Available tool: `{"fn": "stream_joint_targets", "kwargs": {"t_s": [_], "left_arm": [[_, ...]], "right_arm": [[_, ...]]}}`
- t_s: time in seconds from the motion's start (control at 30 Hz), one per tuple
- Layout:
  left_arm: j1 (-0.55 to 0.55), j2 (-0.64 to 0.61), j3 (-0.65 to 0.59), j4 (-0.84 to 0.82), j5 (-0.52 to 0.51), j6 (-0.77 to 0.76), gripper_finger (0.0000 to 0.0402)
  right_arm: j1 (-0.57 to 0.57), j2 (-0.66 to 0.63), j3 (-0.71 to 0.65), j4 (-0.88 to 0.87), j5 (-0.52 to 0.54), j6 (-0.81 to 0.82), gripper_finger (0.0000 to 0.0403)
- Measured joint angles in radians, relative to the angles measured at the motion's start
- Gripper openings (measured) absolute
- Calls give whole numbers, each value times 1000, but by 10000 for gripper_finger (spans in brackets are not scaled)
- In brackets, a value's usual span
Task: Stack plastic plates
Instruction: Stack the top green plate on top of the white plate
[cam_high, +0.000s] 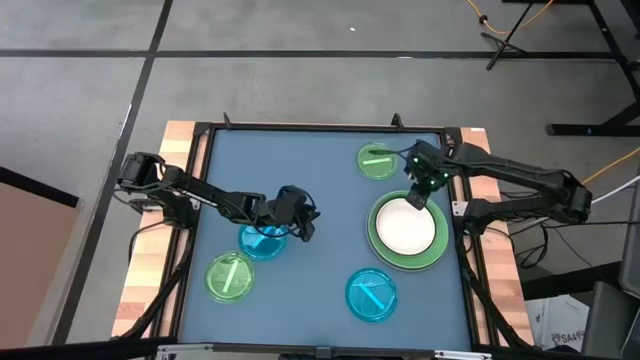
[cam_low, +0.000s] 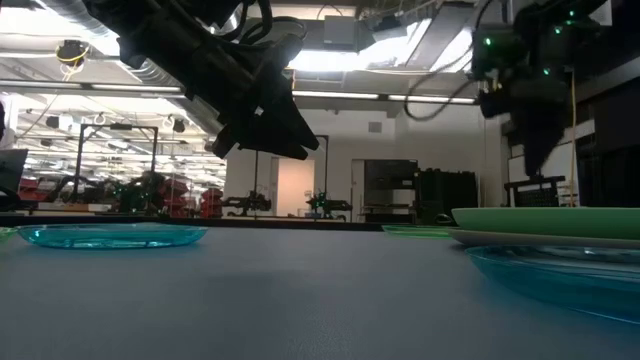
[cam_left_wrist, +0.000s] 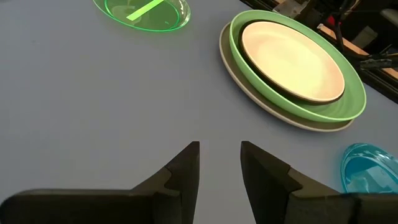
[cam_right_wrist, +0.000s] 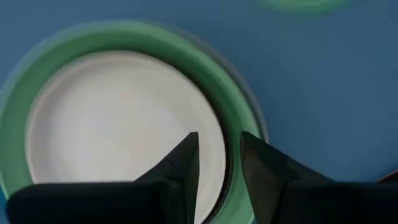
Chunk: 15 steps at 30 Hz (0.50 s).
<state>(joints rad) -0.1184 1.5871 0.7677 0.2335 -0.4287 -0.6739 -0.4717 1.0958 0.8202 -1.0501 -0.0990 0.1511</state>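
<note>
Left end effector (cam_high: 297, 222) raised over the table middle, fingers parted, right end effector (cam_high: 418, 190) raised (fingers apart, empty)

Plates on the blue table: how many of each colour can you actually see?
Small see-through green: 2
Small see-through blue: 2
Large light green: 1
White: 1
Black, under the white: 1
Grey, at the bottom of the stack: 1
Total: 8
</note>
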Motion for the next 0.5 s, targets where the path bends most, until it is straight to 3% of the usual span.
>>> {"fn": "stream_joint_targets", "kwargs": {"t_s": [0.33,0.5], "left_arm": [[0,0,0,0,0,0,110],[0,0,0,0,0,0,110]], "right_arm": [[0,0,144,120,163,-1,104],[-24,0,150,281,162,0,104]]}}
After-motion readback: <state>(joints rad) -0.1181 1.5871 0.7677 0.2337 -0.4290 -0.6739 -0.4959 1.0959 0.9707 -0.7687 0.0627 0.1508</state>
